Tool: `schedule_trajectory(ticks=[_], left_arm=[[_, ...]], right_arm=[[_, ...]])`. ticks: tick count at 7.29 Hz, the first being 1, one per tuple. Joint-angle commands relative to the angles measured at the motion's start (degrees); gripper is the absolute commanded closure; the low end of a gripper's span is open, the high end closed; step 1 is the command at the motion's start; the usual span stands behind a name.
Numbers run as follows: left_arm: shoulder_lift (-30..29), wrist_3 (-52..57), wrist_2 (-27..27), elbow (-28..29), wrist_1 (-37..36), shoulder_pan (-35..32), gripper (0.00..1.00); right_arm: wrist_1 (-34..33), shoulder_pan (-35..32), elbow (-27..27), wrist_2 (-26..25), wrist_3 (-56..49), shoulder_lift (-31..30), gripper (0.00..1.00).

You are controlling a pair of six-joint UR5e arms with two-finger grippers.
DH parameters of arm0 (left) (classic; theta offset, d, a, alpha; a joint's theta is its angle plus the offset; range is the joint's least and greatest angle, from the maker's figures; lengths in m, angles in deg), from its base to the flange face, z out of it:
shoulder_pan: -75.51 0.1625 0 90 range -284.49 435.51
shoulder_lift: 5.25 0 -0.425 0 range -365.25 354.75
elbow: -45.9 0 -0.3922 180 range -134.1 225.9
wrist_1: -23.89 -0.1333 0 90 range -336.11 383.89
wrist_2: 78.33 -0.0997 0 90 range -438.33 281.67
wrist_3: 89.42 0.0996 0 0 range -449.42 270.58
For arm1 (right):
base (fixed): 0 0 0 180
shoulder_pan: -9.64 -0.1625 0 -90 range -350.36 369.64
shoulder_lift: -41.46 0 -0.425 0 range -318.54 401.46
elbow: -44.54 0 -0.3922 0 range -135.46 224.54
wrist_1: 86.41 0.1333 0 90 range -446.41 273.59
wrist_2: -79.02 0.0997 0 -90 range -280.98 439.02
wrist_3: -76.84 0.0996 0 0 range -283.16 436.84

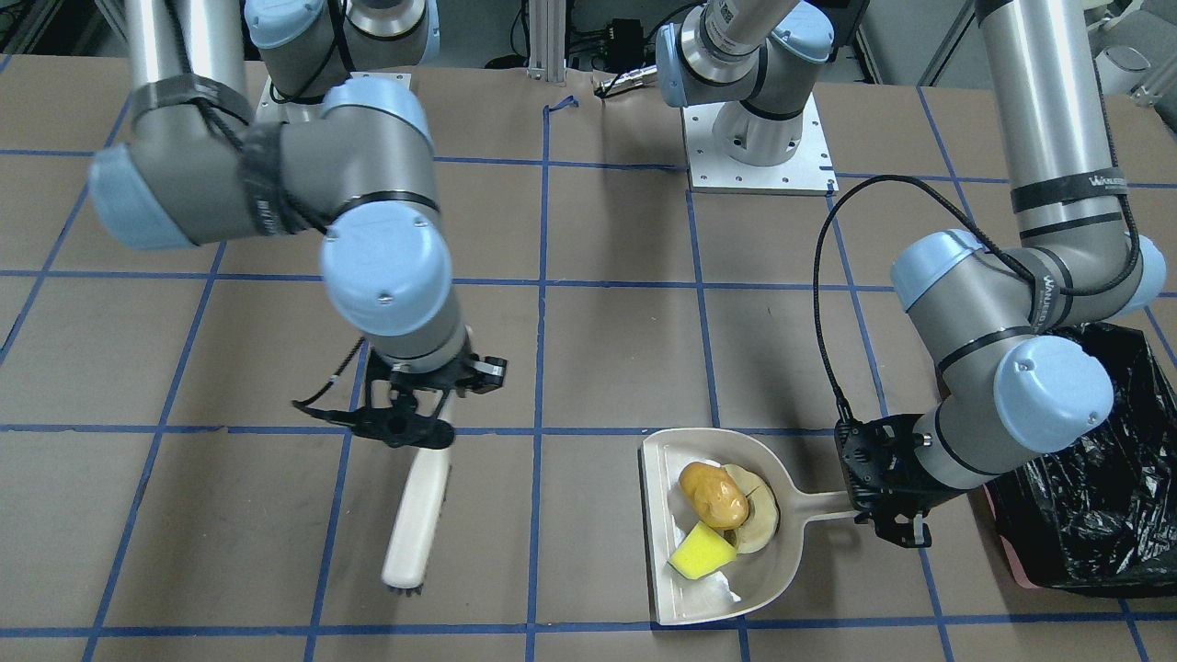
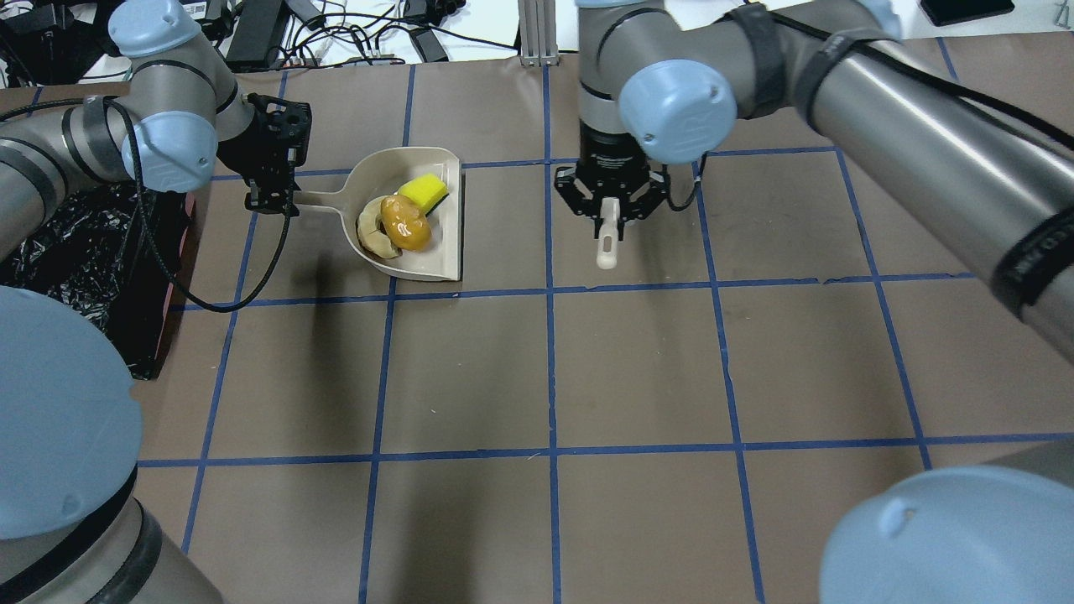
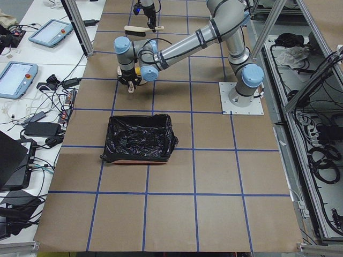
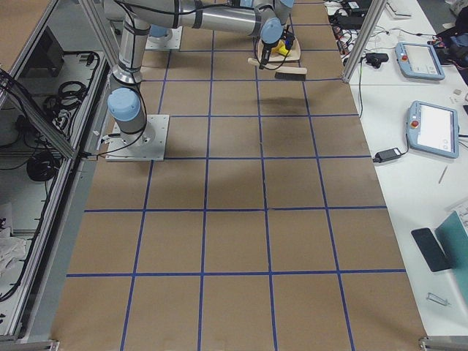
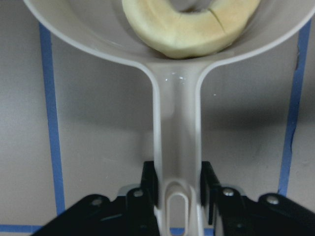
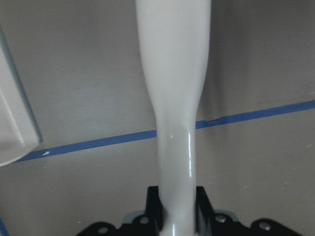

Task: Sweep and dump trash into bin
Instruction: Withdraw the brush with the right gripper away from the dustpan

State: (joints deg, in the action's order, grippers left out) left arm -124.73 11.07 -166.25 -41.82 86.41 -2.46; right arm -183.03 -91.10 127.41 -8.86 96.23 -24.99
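The cream dustpan [image 1: 655,542] lies on the table and holds all the trash: the brown potato-like lump [image 1: 713,494], the pale curved slice [image 1: 761,517] and the yellow sponge [image 1: 701,553]. My left gripper [image 1: 885,504] is shut on the dustpan's handle [image 5: 177,142], and the slice [image 5: 189,24] shows in the left wrist view. The black-lined bin [image 1: 1094,496] stands right beside the left arm. My right gripper [image 1: 409,428] is shut on the handle of a cream brush [image 1: 418,515], whose bristles are up off the table, apart from the pan.
In the overhead view the bin [image 2: 75,243] is at the far left, the dustpan [image 2: 430,262] a little right of it and the brush handle [image 2: 607,247] near the middle. The dustpan's corner [image 6: 15,123] shows in the right wrist view. Blue tape lines grid the brown table.
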Motion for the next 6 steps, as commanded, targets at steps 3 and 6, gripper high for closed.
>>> schedule_trajectory(ticks=[3, 6], left_arm=[[1.62, 0.14, 2.31, 0.09, 1.28, 1.33, 0.75], [3.72, 0.49, 3.1, 1.4, 4.69, 4.93, 0.76]], right_arm=[[-2.77, 20.8, 9.92, -5.02, -22.07, -5.53, 1.0], [-8.39, 29.96, 11.16, -5.2, -38.17, -4.66, 1.0]])
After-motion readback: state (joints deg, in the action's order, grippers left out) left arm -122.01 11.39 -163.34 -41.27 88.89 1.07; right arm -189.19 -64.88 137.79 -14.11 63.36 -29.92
